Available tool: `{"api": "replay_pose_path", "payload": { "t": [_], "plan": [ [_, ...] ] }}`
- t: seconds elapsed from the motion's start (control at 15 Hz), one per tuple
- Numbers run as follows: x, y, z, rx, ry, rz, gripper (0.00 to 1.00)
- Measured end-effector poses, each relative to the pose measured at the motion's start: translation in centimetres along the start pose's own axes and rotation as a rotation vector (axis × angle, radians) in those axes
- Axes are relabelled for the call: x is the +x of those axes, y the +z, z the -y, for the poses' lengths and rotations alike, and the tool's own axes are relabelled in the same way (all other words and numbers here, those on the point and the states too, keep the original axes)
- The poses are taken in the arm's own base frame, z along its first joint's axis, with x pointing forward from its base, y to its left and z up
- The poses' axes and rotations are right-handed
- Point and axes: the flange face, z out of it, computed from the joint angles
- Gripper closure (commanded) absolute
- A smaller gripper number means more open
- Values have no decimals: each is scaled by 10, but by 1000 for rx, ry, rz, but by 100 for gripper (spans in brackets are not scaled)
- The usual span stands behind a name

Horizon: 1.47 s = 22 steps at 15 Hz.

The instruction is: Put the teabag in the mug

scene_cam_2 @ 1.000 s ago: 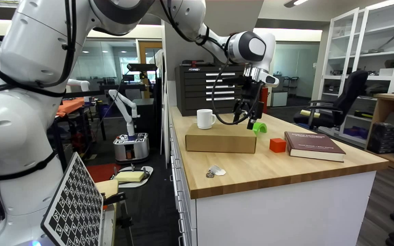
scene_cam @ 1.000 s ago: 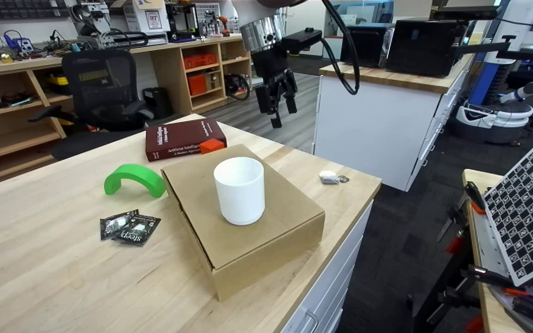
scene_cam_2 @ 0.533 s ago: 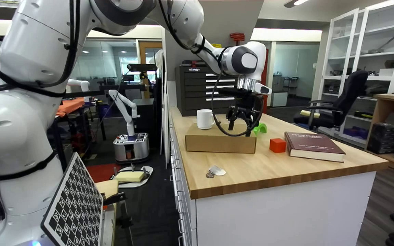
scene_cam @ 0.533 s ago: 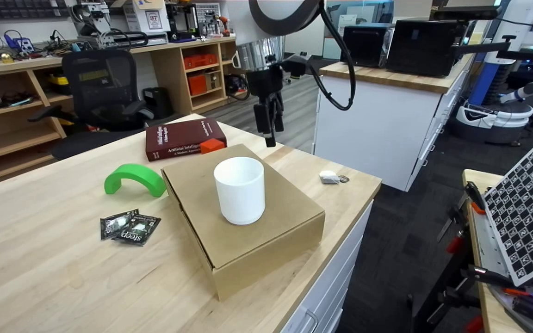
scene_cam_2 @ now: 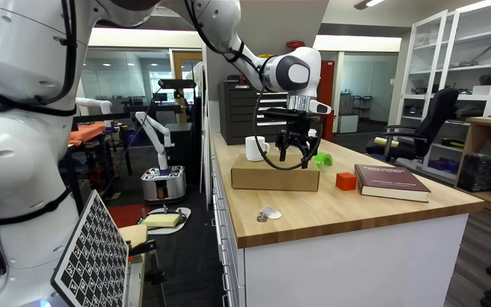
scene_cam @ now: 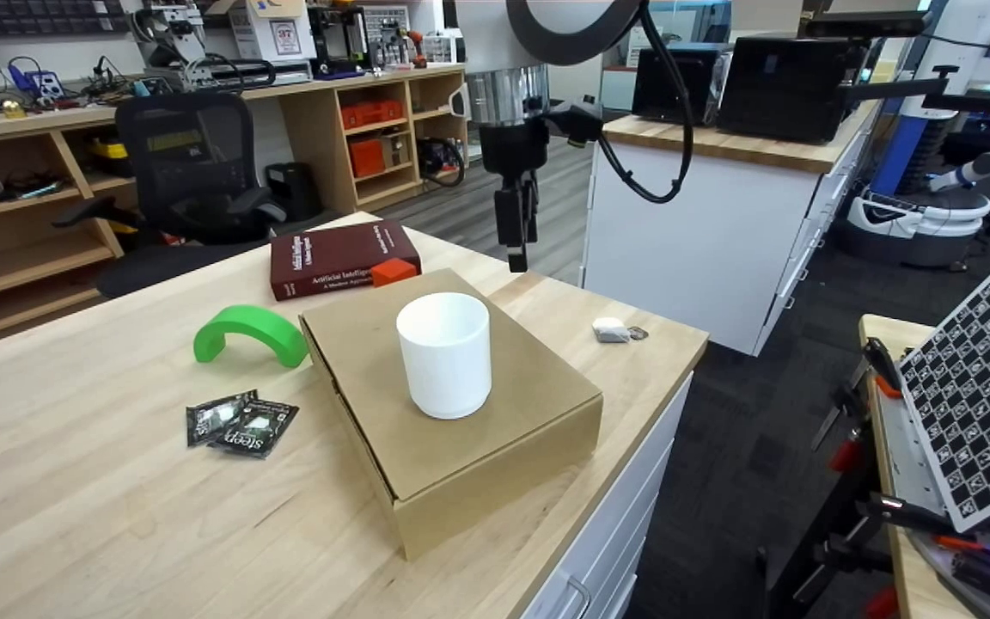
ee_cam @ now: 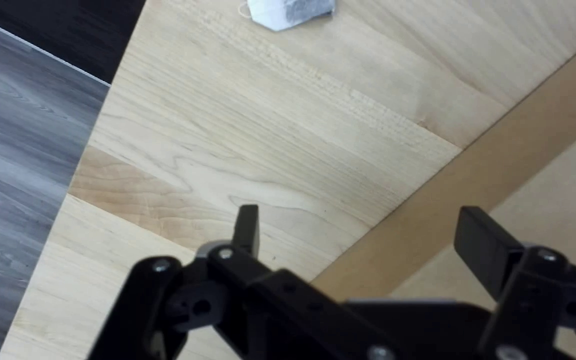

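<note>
The teabag (scene_cam: pixel 611 330), a small pale pouch, lies on the wooden table near its corner, with a small grey piece beside it. It also shows in an exterior view (scene_cam_2: pixel 271 212) and at the top edge of the wrist view (ee_cam: pixel 290 11). The white mug (scene_cam: pixel 448 357) stands upright on the cardboard box (scene_cam: pixel 375 361); its handle shows in an exterior view (scene_cam_2: pixel 254 149). My gripper (ee_cam: pixel 363 227) is open and empty, pointing down above the table and the box's side. In an exterior view the gripper (scene_cam_2: pixel 293 160) hangs to the right of the mug, apart from it.
A dark red book (scene_cam: pixel 345 256) and an orange block (scene_cam: pixel 394 271) lie beyond the box. A green arch (scene_cam: pixel 250 331) and black packets (scene_cam: pixel 241 423) lie beside it. The table edge (scene_cam_2: pixel 356 227) runs close to the teabag.
My gripper has moved lower and turned more upright, shifting left in one of the exterior views, nearer the mug's side. The teabag and mug have not moved.
</note>
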Motion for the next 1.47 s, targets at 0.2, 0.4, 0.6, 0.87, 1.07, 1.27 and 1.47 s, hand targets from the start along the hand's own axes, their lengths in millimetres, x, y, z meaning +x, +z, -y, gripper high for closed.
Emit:
{"api": "replay_pose_path", "payload": {
  "t": [0.2, 0.4, 0.6, 0.87, 1.07, 1.27, 1.47],
  "plan": [
    [4, 12, 0, 3, -1, 15, 0],
    [5, 15, 0, 4, -1, 19, 0],
    [5, 14, 0, 4, -2, 17, 0],
    [-9, -2, -5, -9, 14, 13, 0],
    [-37, -26, -22, -32, 64, 1, 0],
    [-67, -33, -44, -32, 117, 23, 0],
    [-97, -36, -55, -23, 148, 73, 0]
  ]
}}
